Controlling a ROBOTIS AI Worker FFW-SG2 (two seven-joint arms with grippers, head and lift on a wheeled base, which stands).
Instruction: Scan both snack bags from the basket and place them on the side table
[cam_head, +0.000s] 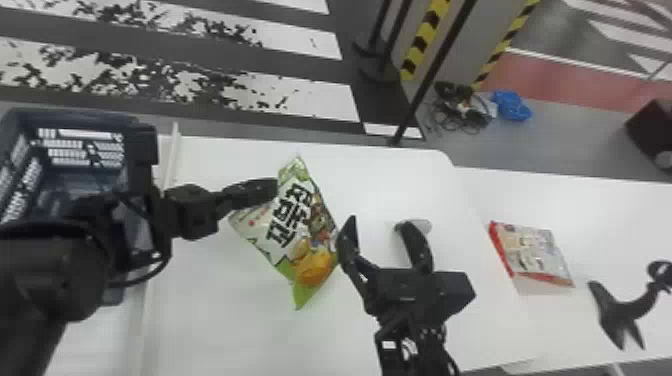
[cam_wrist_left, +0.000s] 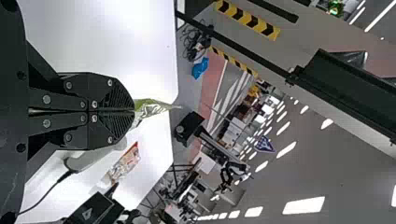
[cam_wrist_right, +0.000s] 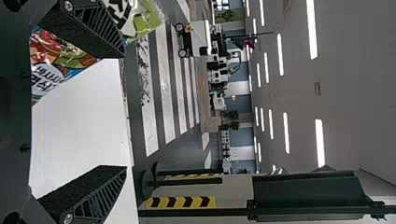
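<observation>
The green and white snack bag (cam_head: 300, 230) hangs tilted over the white table, pinched at its upper left edge by my left gripper (cam_head: 272, 189). In the left wrist view, my left gripper (cam_wrist_left: 133, 111) is closed on the green bag (cam_wrist_left: 152, 107). My right gripper (cam_head: 377, 223) stands to the right of this bag with fingers spread, its left finger at the bag's right edge. Nothing is between the fingers of my right gripper (cam_wrist_right: 124, 111) in its wrist view. The red-edged snack bag (cam_head: 532, 255) lies on the side table (cam_head: 590, 210) at the right.
A dark blue basket (cam_head: 82, 117) stands at the left, partly behind my left arm. A pale rounded object (cam_head: 422, 226) lies behind the right gripper's right finger. A black forked object (cam_head: 620, 310) is near the right edge, beyond the red-edged bag.
</observation>
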